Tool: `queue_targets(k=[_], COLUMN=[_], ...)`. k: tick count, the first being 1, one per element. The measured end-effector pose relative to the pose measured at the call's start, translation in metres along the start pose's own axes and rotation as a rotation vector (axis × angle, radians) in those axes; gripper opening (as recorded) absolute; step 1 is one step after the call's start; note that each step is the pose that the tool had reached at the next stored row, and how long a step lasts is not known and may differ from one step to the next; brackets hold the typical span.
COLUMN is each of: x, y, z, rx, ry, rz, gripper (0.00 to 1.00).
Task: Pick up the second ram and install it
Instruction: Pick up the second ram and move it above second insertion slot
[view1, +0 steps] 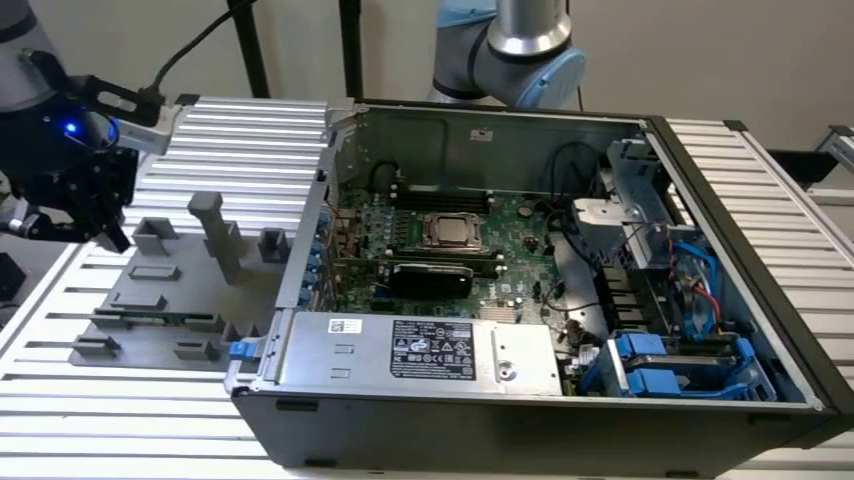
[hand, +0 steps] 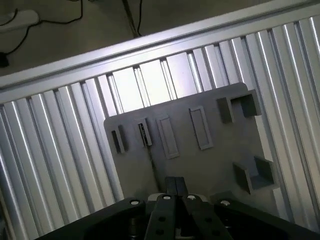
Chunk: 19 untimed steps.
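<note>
While gripper (hand: 175, 182) hangs pressed together above holder plate (hand: 200, 165), second ram (view1: 144, 320) lies on it | label (view1: 434, 350): white; unreadable

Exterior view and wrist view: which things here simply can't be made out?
Exterior view: the second ram is a thin green strip in the grey holder plate, too small to show its chips.
Exterior view: the motherboard has memory slots too small to tell filled from empty.
Exterior view: the gripper has its arm cut off by that view's left edge.
Wrist view: the holder plate's near part is hidden behind the gripper.
</note>
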<state>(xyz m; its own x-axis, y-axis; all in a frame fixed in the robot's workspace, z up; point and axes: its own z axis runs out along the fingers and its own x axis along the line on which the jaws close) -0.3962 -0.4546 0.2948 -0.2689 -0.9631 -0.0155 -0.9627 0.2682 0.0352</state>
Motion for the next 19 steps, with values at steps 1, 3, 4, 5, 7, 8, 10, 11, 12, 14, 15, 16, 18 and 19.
queue_targets(k=[1,3,4,5,7,8,10,11,12,14,15,16,18,19], x=[0.0,0.0,0.0,0.0,0.0,0.0001,0.0001,0.0001,0.0001,0.0003,0.0006,0.0008,0.0008,0.0008], y=[0.0,-0.0001,0.0,-0.0001,-0.0001,-0.0001,-0.0002,-0.0002,-0.0002,-0.0002,-0.0005,-0.0008,-0.0018,-0.0022], z=[0.0004,0.0014,0.0019,0.0024,0.0034,0.0039,0.005,0.0055,0.0061,0.0073,0.0076,0.0077,0.0081,0.0083], rx=[0.0005,0.0012,0.0014,0.0015,0.0019,0.002,0.0023,0.0023,0.0024,0.0026,0.0025,0.0025,0.0025,0.0025], ry=[0.0013,0.0038,0.005,0.0062,0.0084,0.0095,0.0115,0.0126,0.0136,0.0153,0.0158,0.0159,0.0159,0.0159], rz=[-0.011,-0.039,-0.054,-0.068,-0.097,-0.112,-0.139,-0.152,-0.164,-0.182,-0.187,-0.188,-0.19,-0.19], gripper=[0.0,0.0,0.0,0.0,0.0,0.0,0.0,0.0,0.0,0.0,0.0,0.0,1.0,1.0])
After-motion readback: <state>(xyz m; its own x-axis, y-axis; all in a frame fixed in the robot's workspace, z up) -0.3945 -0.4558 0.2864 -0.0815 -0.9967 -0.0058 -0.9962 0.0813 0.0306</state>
